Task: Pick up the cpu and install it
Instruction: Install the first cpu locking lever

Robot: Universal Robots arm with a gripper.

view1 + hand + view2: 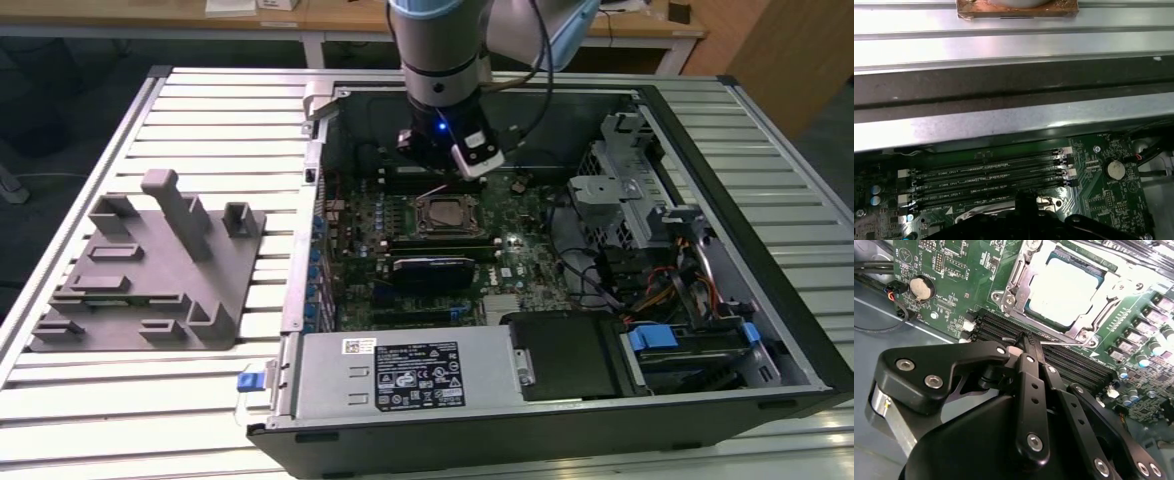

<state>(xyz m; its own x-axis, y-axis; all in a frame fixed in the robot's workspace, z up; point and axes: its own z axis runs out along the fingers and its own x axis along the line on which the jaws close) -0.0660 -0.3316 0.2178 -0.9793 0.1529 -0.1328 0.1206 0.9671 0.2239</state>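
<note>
Silvery and pale, the cpu is seen seated in the metal socket frame on the green board, just beyond the claw. The black fingers are pressed together on nothing, tips poised over the memory slots beside the socket.

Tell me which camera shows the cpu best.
The second wrist view: the cpu lies close up in its socket, its pale metal top plainly visible. The exterior view shows it small, in the middle of the motherboard, near the gripper.
</note>
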